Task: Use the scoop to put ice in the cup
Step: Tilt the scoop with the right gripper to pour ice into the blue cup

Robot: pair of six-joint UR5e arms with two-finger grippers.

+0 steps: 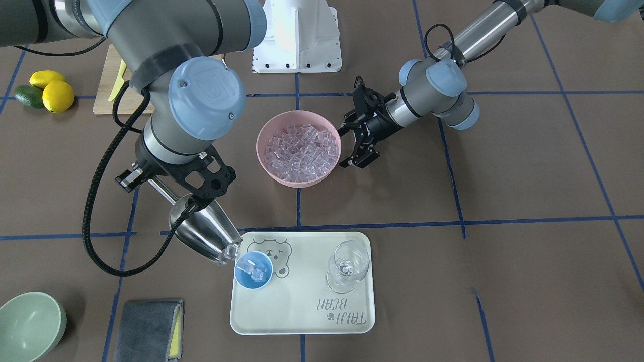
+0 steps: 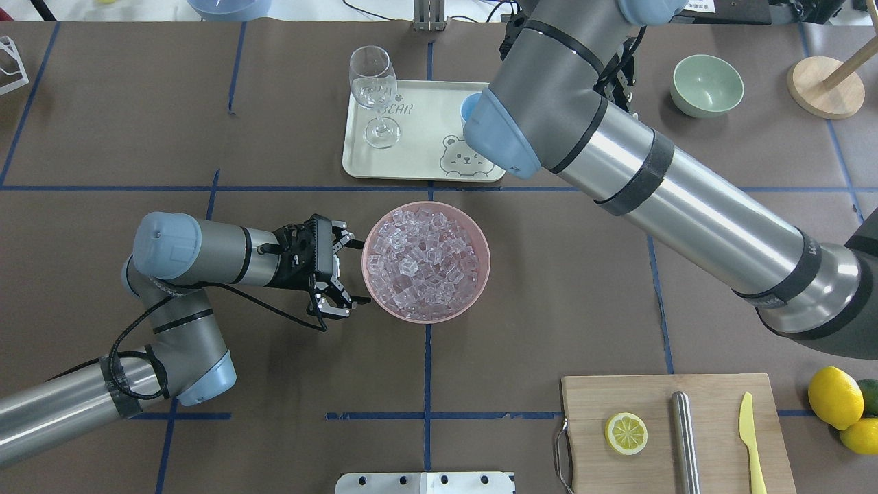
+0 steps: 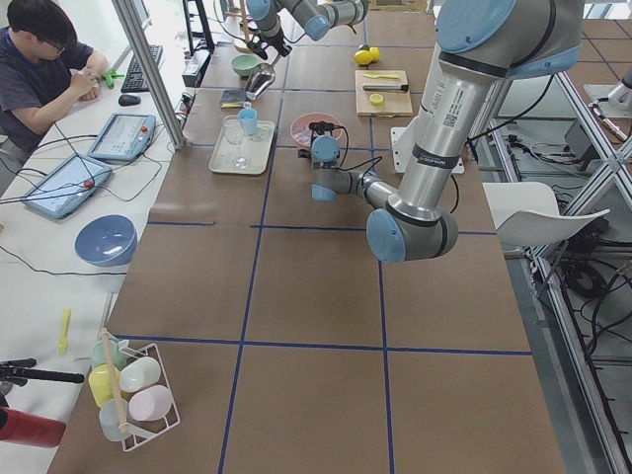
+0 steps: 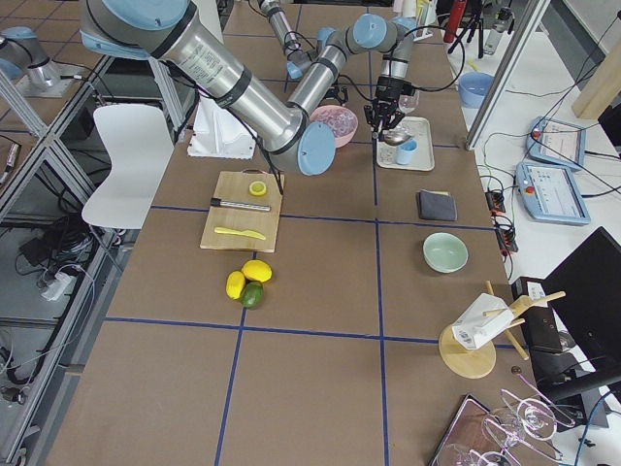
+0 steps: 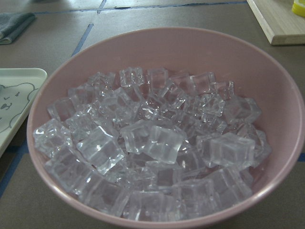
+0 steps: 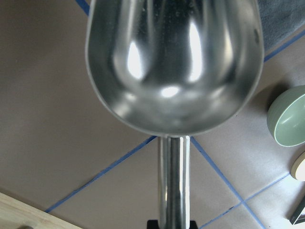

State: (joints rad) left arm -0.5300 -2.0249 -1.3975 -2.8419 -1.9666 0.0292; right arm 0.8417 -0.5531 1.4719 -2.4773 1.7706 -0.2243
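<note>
My right gripper [image 1: 190, 197] is shut on the handle of the steel scoop [image 1: 204, 232]. The scoop is tilted down, with its lip just over the rim of the light-blue cup [image 1: 253, 270]. A clear ice cube [image 1: 230, 251] sits at the scoop's lip and another [image 1: 258, 274] lies in the cup. The right wrist view shows the scoop [image 6: 174, 62] from behind. The cup stands on the pale tray [image 1: 302, 311]. My left gripper [image 2: 346, 276] is open and empty beside the pink bowl [image 2: 480, 264], which is full of ice [image 5: 152, 143].
A wine glass [image 1: 347, 266] holding water stands on the tray's other end. A green bowl [image 1: 30, 324] and a grey cloth [image 1: 148, 329] lie near the tray. A cutting board [image 2: 713, 412] carries a lemon slice, a steel cylinder and a knife. Lemons [image 1: 53, 90] lie nearby.
</note>
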